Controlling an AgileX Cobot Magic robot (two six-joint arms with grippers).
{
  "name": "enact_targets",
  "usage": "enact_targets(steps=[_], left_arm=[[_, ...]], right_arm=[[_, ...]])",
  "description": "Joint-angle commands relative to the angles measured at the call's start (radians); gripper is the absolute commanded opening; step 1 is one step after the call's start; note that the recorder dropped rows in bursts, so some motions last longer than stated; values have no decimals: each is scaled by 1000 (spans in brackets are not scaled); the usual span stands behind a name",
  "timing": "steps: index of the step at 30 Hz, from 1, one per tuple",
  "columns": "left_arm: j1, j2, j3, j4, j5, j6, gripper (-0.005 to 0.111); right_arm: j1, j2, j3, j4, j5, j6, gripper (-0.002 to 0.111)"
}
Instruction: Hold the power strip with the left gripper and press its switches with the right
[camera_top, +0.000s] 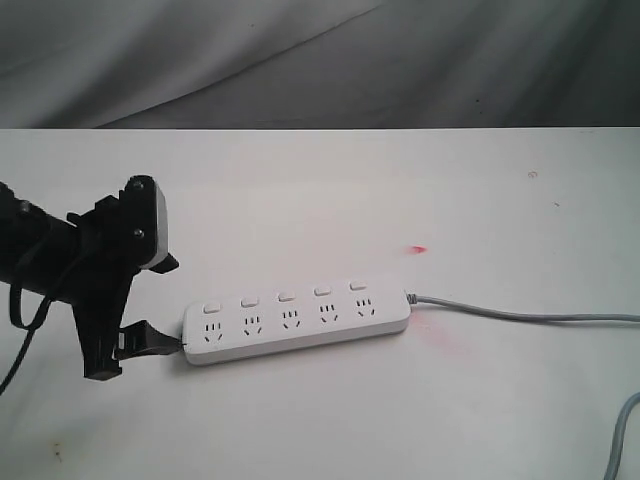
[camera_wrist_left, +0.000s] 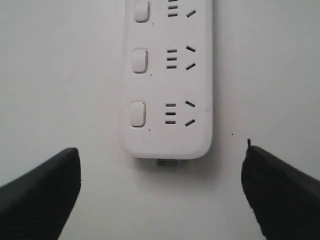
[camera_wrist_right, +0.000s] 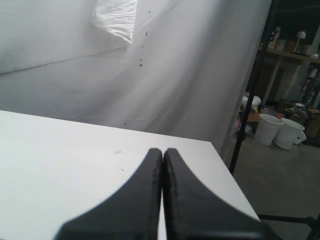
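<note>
Item one, the white desk (camera_top: 320, 420), which fills most of the exterior view; only my right wrist view shows its far corner and the floor beyond. Item two, a grey backdrop cloth (camera_top: 300, 60) behind the desk, seen as a hanging sheet in the right wrist view. Item three, the power strip (camera_top: 297, 322), lying flat left of the desk's middle, sockets up, five sets visible in the exterior view and only three in the left wrist view. Item four, its grey cord (camera_top: 520, 316), running off to the right edge, in the exterior view alone. Item five, my left pincer (camera_wrist_left: 161, 150), spread wide, holding nothing, its black fingers (camera_wrist_left: 40, 195) on either side of the strip's cordless end with desk showing between each tip and the strip. Item six, my right pincer (camera_wrist_right: 162, 152), fingers pressed together on nothing, raised well short of the desk's far corner; the exterior view does not show it. Item seven, two white buckets (camera_wrist_right: 280, 131) on the floor, right wrist view only. Item eight, the switches (camera_top: 286, 296), one above each socket set. Item nine, a red speck (camera_top: 418, 248) on the desk beyond the cord end.
</note>
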Motion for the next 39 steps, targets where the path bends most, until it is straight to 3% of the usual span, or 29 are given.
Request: enact_targets(steps=[1, 6, 10, 21, 39], left_arm=[[-5, 58, -4, -88, 3, 96, 83], [-5, 98, -6, -207, -10, 235, 83], [-5, 136, -8, -265, -45, 255, 83], [-5, 174, -8, -273, -102, 252, 83], [-5, 243, -8, -298, -50, 228, 83]], right_arm=[[-5, -4, 3, -9, 0, 6, 0], [-5, -4, 3, -9, 0, 6, 0], [-5, -4, 3, -9, 0, 6, 0], [-5, -4, 3, -9, 0, 6, 0], [-5, -4, 3, -9, 0, 6, 0]])
